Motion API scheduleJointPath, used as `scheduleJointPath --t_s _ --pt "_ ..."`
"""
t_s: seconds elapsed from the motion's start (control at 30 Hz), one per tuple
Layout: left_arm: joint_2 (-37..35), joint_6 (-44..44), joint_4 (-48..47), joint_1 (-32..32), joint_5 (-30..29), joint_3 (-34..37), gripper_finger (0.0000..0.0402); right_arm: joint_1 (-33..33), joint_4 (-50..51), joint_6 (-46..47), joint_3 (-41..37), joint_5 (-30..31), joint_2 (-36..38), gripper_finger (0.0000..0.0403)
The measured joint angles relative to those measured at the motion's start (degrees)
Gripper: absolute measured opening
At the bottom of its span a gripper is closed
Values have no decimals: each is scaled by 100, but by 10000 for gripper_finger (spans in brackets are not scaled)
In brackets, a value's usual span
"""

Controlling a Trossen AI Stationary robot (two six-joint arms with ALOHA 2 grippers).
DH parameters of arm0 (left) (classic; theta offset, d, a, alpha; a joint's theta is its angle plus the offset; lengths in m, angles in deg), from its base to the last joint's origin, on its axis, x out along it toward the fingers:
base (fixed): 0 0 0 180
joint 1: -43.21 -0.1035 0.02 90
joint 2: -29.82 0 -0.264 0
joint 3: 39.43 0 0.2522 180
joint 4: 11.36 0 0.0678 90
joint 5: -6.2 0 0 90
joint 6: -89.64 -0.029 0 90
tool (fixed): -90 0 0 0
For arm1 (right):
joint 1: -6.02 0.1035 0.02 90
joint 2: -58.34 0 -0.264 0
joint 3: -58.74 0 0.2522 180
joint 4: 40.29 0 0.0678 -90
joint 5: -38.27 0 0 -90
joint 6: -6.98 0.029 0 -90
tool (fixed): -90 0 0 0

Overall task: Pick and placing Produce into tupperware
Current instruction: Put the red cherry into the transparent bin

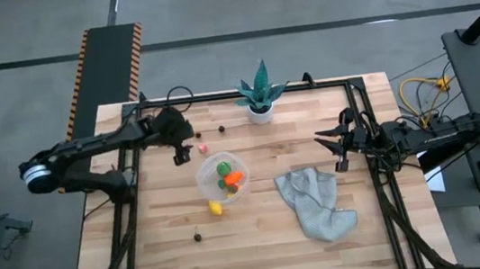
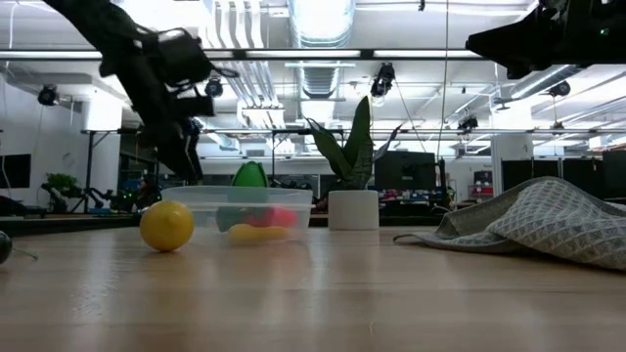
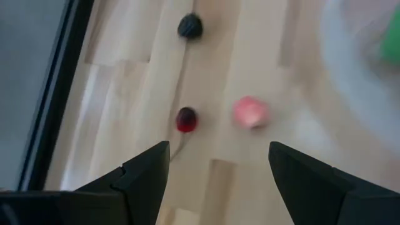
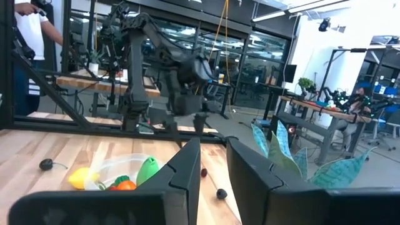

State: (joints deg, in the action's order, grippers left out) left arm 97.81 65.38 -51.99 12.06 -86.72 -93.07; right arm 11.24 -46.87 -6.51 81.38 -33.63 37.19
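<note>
Now, from above: the tupperware [image 1: 222, 178] sits at the centre of the wooden table [image 1: 163, 252], with a green piece [image 1: 224, 168] and an orange piece [image 1: 232, 179] inside it. A yellow piece [image 1: 216, 208] lies just below its rim on the bare wood, and a dark piece [image 1: 197, 237] lies farther down and left. Up and left of the tub, the left gripper [image 1: 181, 151] hangs over the table, its fingers spread, with a pink piece [image 1: 202, 146] just beside it. Two more dark bits [image 1: 198, 135] lie above, toward the spiky plant [image 1: 258, 90] at the top edge. The grey cloth [image 1: 315, 200] lies crumpled right of the tub, and the right gripper [image 1: 332, 148] waits above it at the right edge, fingers apart.

Down at table level, the yellow piece [image 2: 166, 225] stands in front of the tub's [image 2: 245, 207] left end, green showing over the rim. The cloth [image 2: 528, 230] is heaped at lower right.

Through the left wrist, the two fingers [image 3: 147, 172] stand wide, and between them on the boards lie a red-dark piece [image 3: 185, 119] and the pink one [image 3: 250, 112], with another dark piece [image 3: 190, 26] at the top.

From the right wrist, its fingers [image 4: 184, 172] stand a narrow gap apart; the tub [image 4: 122, 170] shows at lower left.
</note>
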Motion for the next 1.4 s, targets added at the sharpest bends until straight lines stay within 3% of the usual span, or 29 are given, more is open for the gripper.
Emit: scheduleJointPath --t_s 0.13,0.37,0.67,1.4 --pt "486 -387 146 -274 87 -102 257 0 40 0 0 1 -2 75" --pt "1408 198 256 -331 139 -551 257 0 -1 -180 0 1 -1 78" --pt "2210 94 244 -364 117 -977 257 0 -7 -355 0 1 7 69" --pt "2467 -35 239 -668 122 -1053 257 0 1 -372 0 1 8 72"
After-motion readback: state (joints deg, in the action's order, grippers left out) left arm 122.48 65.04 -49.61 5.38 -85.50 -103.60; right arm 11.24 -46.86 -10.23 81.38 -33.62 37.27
